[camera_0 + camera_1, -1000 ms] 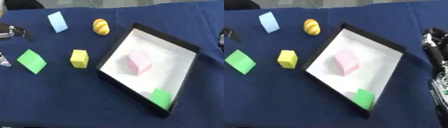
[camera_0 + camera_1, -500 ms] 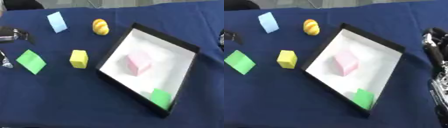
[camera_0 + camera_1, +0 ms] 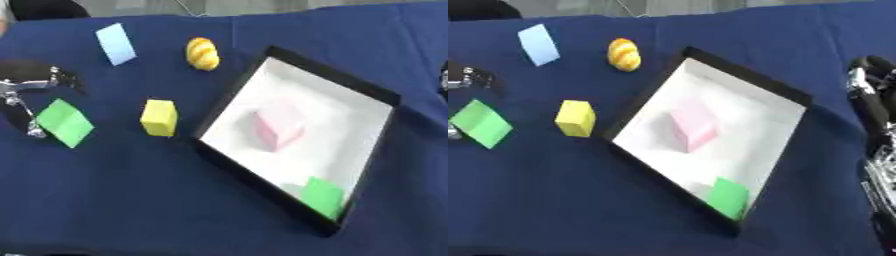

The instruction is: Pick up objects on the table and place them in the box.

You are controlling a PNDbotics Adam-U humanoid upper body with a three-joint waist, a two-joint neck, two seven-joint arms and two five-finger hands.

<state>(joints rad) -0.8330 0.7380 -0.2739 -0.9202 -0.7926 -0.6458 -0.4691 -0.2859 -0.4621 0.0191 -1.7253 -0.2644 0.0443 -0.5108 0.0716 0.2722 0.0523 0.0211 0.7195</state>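
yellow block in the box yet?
No, the yellow block sits on the blue cloth just left of the box, which holds only a pink block and a green one.

Left hand (image 3: 26, 92) beside green block (image 3: 64, 122); pink block (image 3: 278, 131) inside box (image 3: 328, 75)

My view is soft and blurred throughout; even light, with glare washing out the white-lined black box (image 3: 346, 107).
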